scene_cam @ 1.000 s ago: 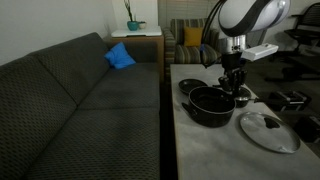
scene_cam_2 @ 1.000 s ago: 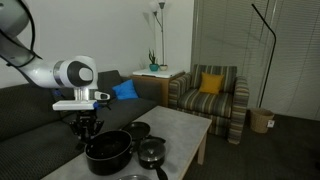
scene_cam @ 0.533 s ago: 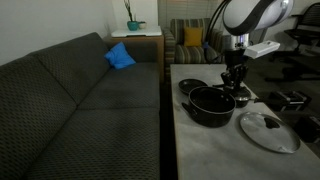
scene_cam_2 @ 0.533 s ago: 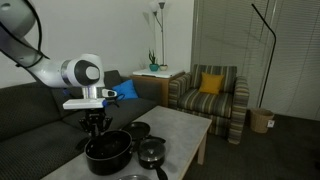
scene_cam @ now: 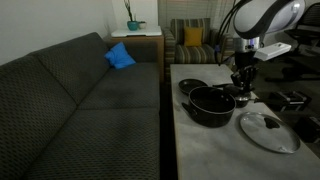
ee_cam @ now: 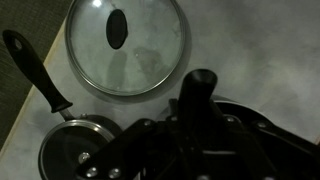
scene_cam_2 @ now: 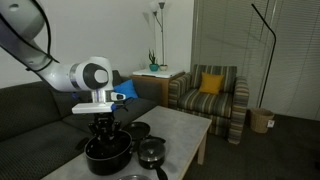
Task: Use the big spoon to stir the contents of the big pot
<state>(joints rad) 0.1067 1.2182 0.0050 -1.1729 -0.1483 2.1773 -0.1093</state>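
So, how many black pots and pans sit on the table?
3: the big pot below the arm, a small pot beside it, a flat pan just beyond both. The arm may hide others.
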